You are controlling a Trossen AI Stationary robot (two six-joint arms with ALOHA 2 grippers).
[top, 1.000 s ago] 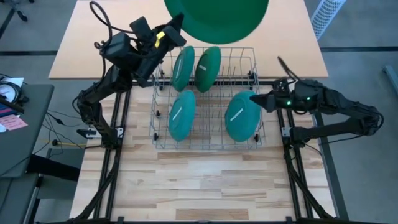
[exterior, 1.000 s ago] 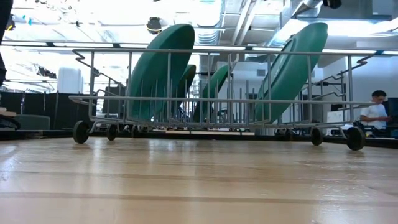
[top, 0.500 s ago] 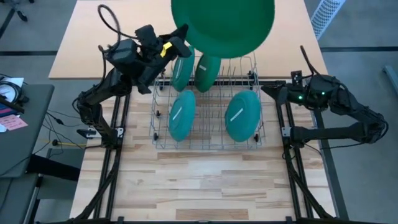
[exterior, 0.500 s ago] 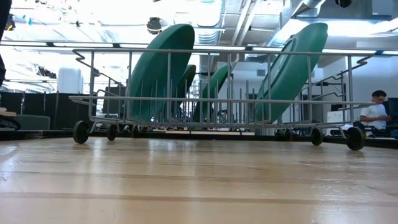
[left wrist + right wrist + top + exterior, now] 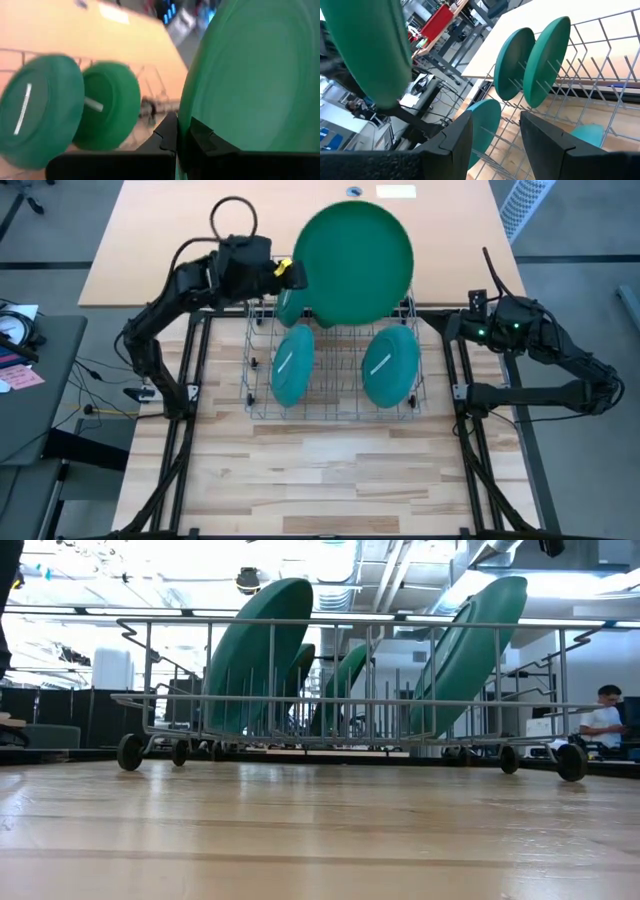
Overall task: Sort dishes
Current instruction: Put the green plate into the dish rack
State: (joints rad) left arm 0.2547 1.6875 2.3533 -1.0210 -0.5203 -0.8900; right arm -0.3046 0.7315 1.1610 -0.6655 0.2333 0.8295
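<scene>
- Dishes, round shallow matte plastic plates in dark green and teal: four stand on edge in the wire dish rack (image 5: 330,365), and a fifth, the large dark green plate (image 5: 352,262), is held in the air above the rack's far side.
- Left gripper (image 5: 288,272): you see it at the rack's far left corner, its fingers pressed together on the near-left rim of the large dark green plate. In the left wrist view the plate (image 5: 250,80) fills the right half of the frame right against the dark fingers (image 5: 197,140).
- Governing relation: the held plate extends from the left gripper toward the rack's far right. It shows nearly its full round face to the overhead camera, so its flat lies close to level, while the racked plates stand upright. Judged from this, you must tip the plate onto its edge before it can drop between the wires.
- Racked plates: two teal plates stand in the near row, left (image 5: 292,364) and right (image 5: 390,366). Two more stand in the far row, largely hidden beneath the held plate; the right wrist view shows them side by side, a dark green one (image 5: 512,62) and a teal one (image 5: 546,60).
- Free slots: the far row to the right of that pair looks open, as far as the held plate lets you judge.
- Right gripper (image 5: 452,327): it waits just off the rack's right edge, fingers spread and empty, well apart from the held plate.
- Nearer arm: the left, already holding the plate; any placement falls to it.
</scene>
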